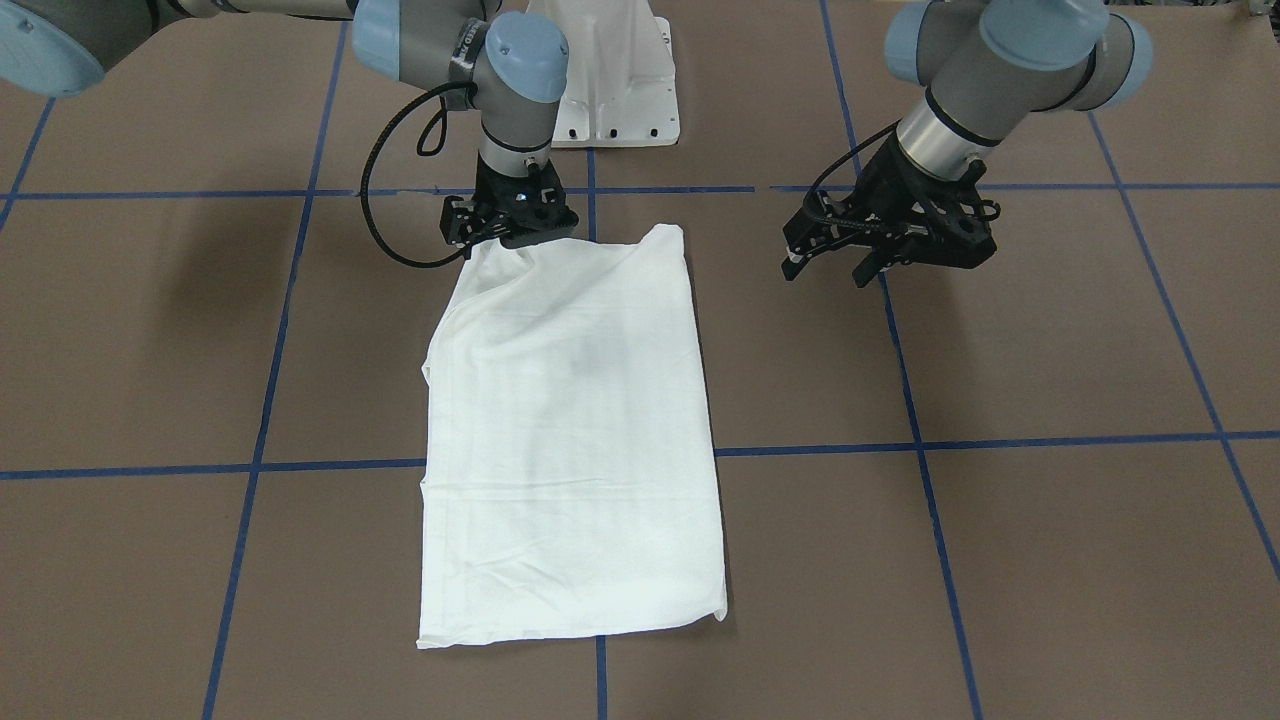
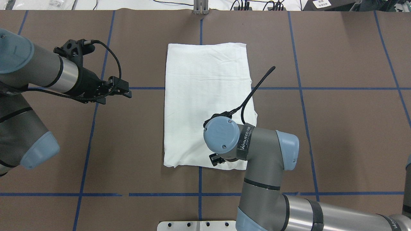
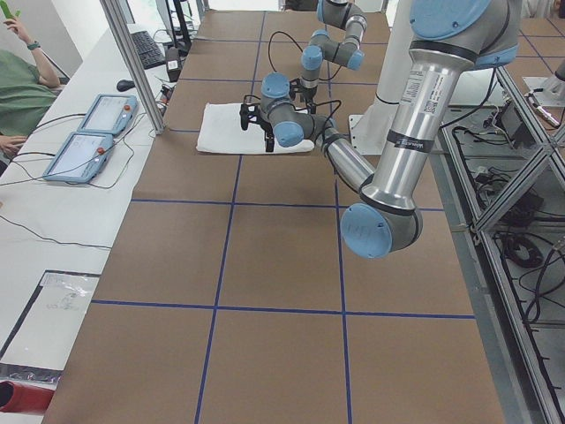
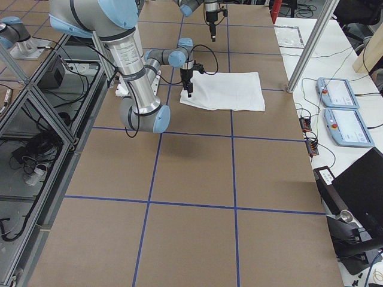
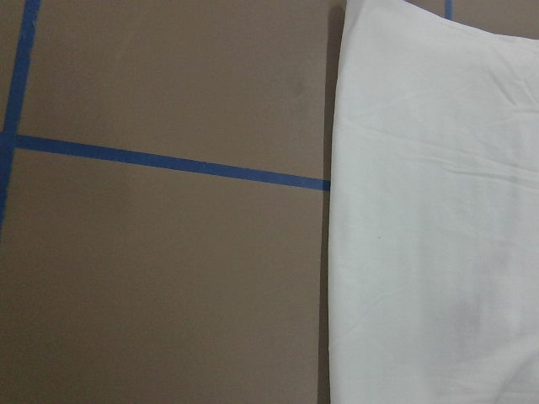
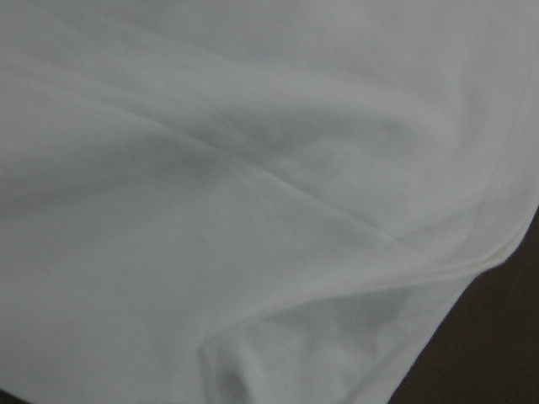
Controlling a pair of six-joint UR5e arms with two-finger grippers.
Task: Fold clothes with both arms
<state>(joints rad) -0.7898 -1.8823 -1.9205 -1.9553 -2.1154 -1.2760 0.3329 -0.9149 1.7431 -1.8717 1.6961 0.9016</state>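
The white T-shirt lies folded into a tall rectangle on the brown table, print hidden; it also shows in the overhead view. My right gripper sits on the shirt's corner nearest my base, where the cloth bunches up into it, but it is open, not shut on the fabric. In the overhead view it is mostly hidden under the wrist. The right wrist view shows mostly close-up cloth. My left gripper is open and empty, hovering above bare table beside the shirt's side edge, also seen from overhead.
The white metal pedestal base stands at my side of the table, just behind the shirt. Blue tape lines grid the brown surface. Control tablets and an operator are past the table's far edge.
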